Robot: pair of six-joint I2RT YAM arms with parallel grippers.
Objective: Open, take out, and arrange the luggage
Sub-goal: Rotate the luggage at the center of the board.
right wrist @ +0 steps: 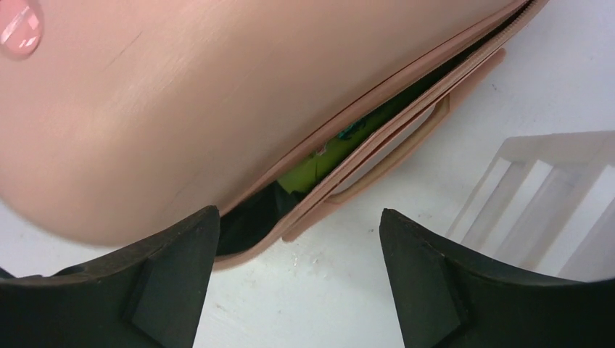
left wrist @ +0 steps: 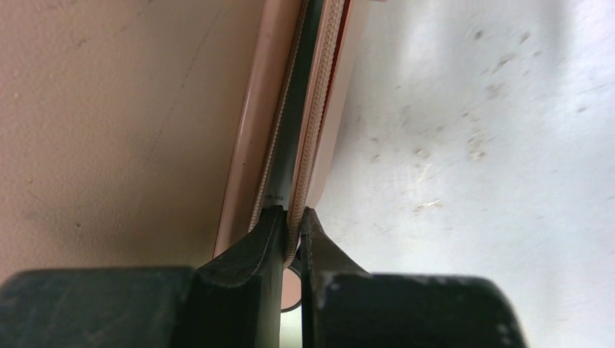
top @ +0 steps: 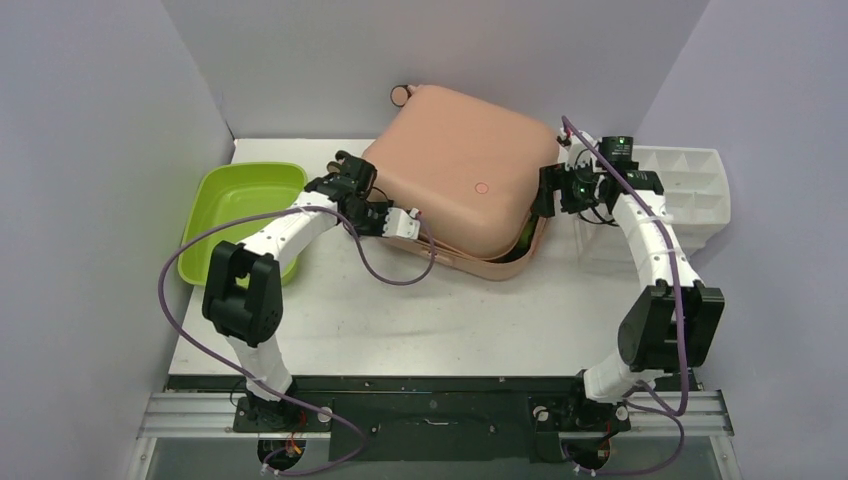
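Observation:
The salmon-pink suitcase [top: 455,170] lies flat at the back middle of the table, its lid slightly ajar along the front right edge. My left gripper [top: 420,228] is at its front left edge. In the left wrist view it [left wrist: 294,216] is shut on the lower shell's zipper edge [left wrist: 313,123]. My right gripper [top: 545,195] is at the suitcase's right corner. In the right wrist view it [right wrist: 297,212] is open and empty, just above the gap in the suitcase [right wrist: 181,109]. Something lime-green [right wrist: 312,170] and black lining show inside the gap. A pink side handle [right wrist: 395,152] lies under the gap.
A lime-green tub [top: 240,215] stands at the left of the table, beside my left arm. A white drawer organizer [top: 690,190] stands at the right, close behind my right arm, and shows in the right wrist view [right wrist: 537,196]. Walls close in on three sides.

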